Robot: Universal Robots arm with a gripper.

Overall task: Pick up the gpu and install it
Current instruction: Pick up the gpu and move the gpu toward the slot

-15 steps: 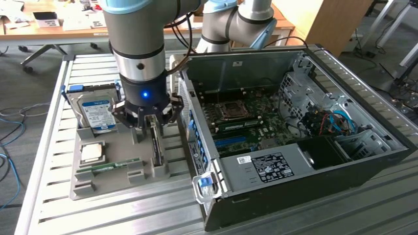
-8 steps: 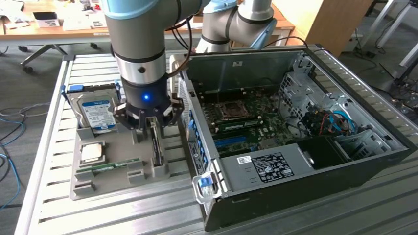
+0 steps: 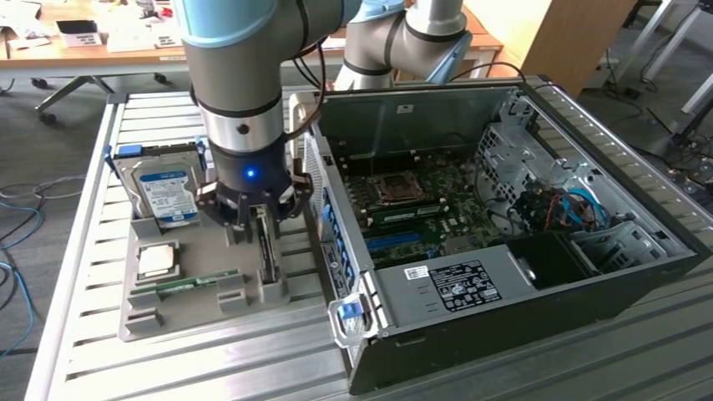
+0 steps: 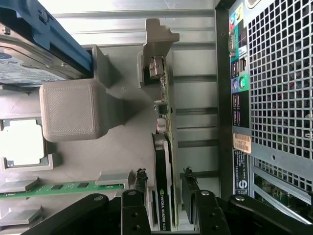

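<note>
The gpu (image 3: 267, 251) stands on edge in a slot of the grey holder tray (image 3: 189, 313), just to the exterior view's left of the open computer case (image 3: 624, 276). In the wrist view the gpu (image 4: 164, 161) runs away from the camera, its black cooler on one face and its silver end bracket (image 4: 157, 49) at the far end. My gripper (image 3: 259, 224) hangs straight over the card. The gripper (image 4: 165, 183) is open, one black finger on each side of the card with a small gap on both sides.
A hard drive (image 3: 165, 192) with a blue-white label, a square processor (image 3: 156, 261) and a green memory stick (image 3: 195, 282) also sit in the tray. The case lies with its side off, motherboard (image 3: 429, 209) exposed. Its perforated rear panel (image 4: 279, 88) is close beside the card.
</note>
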